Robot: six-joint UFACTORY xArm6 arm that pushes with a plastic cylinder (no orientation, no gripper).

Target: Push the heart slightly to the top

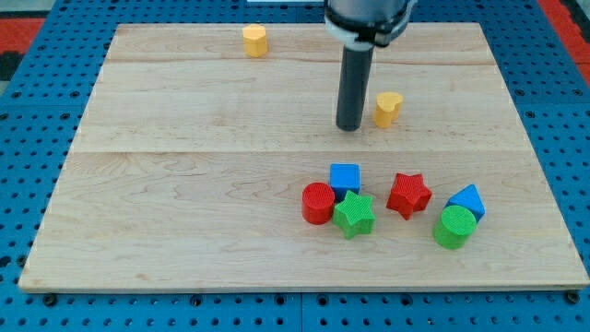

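Note:
The yellow heart block [388, 108] lies on the wooden board right of centre, in the upper half. My tip [349, 127] rests on the board just left of the heart and slightly below its middle, a small gap apart from it. The dark rod rises from the tip to the arm at the view's top.
A yellow hexagon block [255, 41] sits near the top edge. Below the heart is a cluster: blue cube [345, 177], red cylinder [318, 203], green star [354, 215], red star [408, 194], blue triangle-like block [466, 200], green cylinder [454, 227]. The board's rim [304, 288] borders blue pegboard.

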